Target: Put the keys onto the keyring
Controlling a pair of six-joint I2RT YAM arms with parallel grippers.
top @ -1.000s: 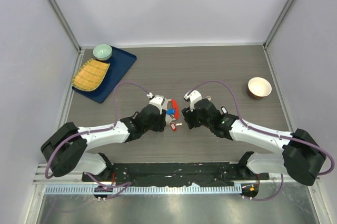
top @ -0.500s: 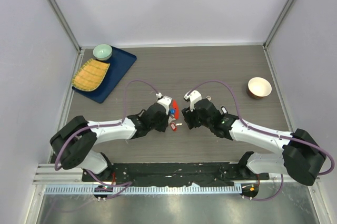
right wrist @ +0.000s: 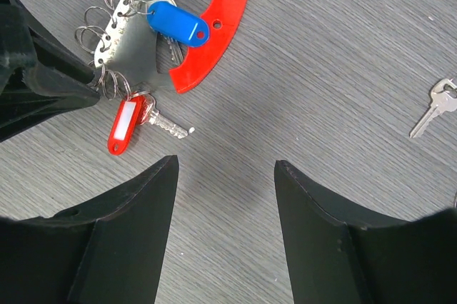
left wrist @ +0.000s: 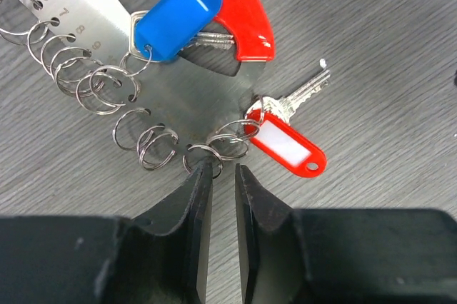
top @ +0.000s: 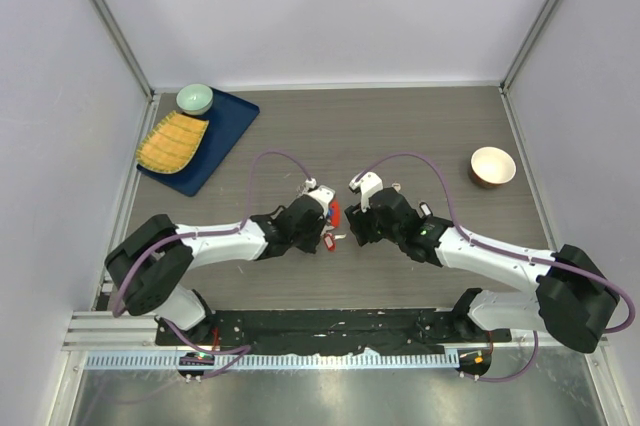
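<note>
The keyring (left wrist: 86, 4) is a pale metal plate with several split rings, a red curved piece (left wrist: 235, 4) and a blue tag (left wrist: 175, 15). It also shows in the right wrist view (right wrist: 128, 26) and the top view (top: 333, 212). A key with a red tag (left wrist: 285, 145) hangs on one split ring and also shows in the right wrist view (right wrist: 123, 127). A plain silver key (right wrist: 434, 110) lies loose on the table. My left gripper (left wrist: 221, 170) has a narrow gap and its left fingertip touches a ring. My right gripper (right wrist: 225, 165) is wide open and empty above bare table.
A tan bowl (top: 492, 166) stands at the right. A blue tray (top: 222, 131) at the back left holds a green bowl (top: 194, 98) and a yellow cloth (top: 172, 142). The two grippers (top: 322, 231) (top: 352, 229) are close together at the table's middle.
My left arm has moved to the right and now covers more of the keyring in the top view. The right arm has not moved.
</note>
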